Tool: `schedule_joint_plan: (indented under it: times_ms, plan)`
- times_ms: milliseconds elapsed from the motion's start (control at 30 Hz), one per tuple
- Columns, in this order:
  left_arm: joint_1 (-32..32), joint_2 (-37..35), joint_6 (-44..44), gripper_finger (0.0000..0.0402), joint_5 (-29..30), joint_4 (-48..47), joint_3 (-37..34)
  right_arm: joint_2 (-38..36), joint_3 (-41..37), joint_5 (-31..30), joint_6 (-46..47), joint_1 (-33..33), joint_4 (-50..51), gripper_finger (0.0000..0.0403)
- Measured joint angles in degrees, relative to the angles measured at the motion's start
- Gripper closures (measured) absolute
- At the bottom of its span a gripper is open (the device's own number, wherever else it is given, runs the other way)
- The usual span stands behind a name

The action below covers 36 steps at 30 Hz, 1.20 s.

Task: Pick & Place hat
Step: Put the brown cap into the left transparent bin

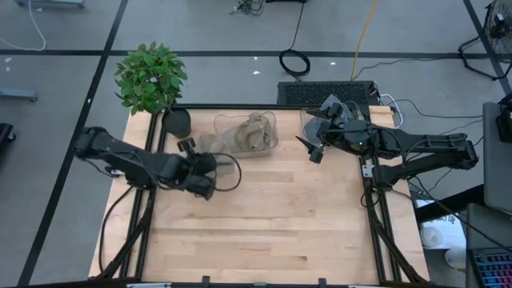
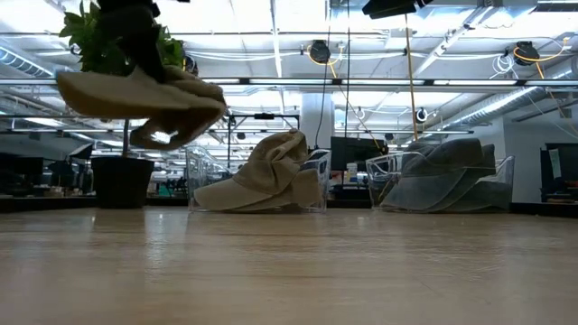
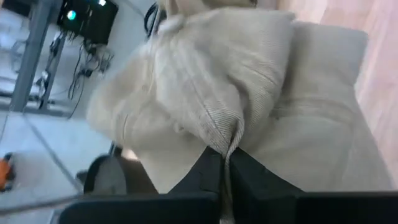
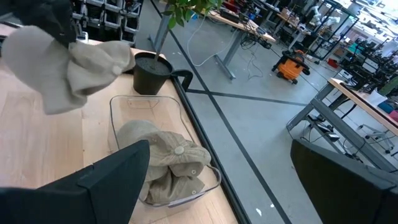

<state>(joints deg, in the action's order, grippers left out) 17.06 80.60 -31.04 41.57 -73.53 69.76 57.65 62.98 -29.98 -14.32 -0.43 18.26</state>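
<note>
A beige hat [image 2: 135,95] hangs in the air over the table's far left part, with my left gripper [image 3: 225,171] shut on it. In the right wrist view the same hat [image 4: 68,68] floats beside the plant pot [image 4: 151,71]. A clear bin [image 1: 272,144] at the table's far middle holds more beige hats [image 4: 165,165]. My right gripper [image 1: 314,144] stands open in the air at the far right, touching nothing. My left gripper pinches a raised fold of the hat's crown cloth [image 3: 235,138] between its two fingers [image 3: 205,174]. The fingers slant down toward the table's far side. The hat is lifted clear of the table and hangs slack and bunched around the fingers.
A potted plant [image 1: 150,76] stands at the far left corner. A second clear bin [image 2: 442,176] with grey hats sits at the far right, under my right arm. The near half of the wooden table [image 1: 264,224] is bare wood.
</note>
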Motion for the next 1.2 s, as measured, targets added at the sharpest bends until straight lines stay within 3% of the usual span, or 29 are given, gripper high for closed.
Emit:
schedule_joint_plan:
  times_ms: [267, 400, 500, 600, 900, 1100, 1200]
  plan:
    - [-8.9, -9.5, 22.8, 0.0396, -0.6, 15.4, 0.0, 0.0, 0.0, 0.0, 0.1, 0.0, 0.0, 0.0023]
    - [-14.8, -12.3, 34.5, 0.0396, -5.1, 25.6, 0.0, 0.0, 0.0, 0.0, 0.0, 0.0, 0.0, 0.0023]
    - [-19.5, -12.8, 43.7, 0.0396, -14.6, 33.3, 0.0, 0.0, 0.0, 0.0, 0.0, 0.0, 0.0, 0.0023]
    - [-25.1, -12.3, 50.4, 0.0396, -28.2, 39.8, 0.0, 0.0, 0.0, 0.0, 0.1, 0.0, 0.0, 0.0023]
    - [-42.8, -6.9, 68.5, 0.0396, -69.8, 44.2, 0.0, 0.0, 0.0, 0.0, 0.0, 0.0, 0.0, 0.0023]
    - [-51.1, -0.7, 72.5, 0.0396, -81.5, 49.5, 0.0, 0.0, 0.0, 0.0, 0.0, 0.0, 0.0, 0.0023]
    - [-53.7, 2.5, 72.3, 0.0396, -83.8, 52.0, 0.0, 0.0, 0.0, 0.0, 0.0, 0.0, 0.0, 0.0023]
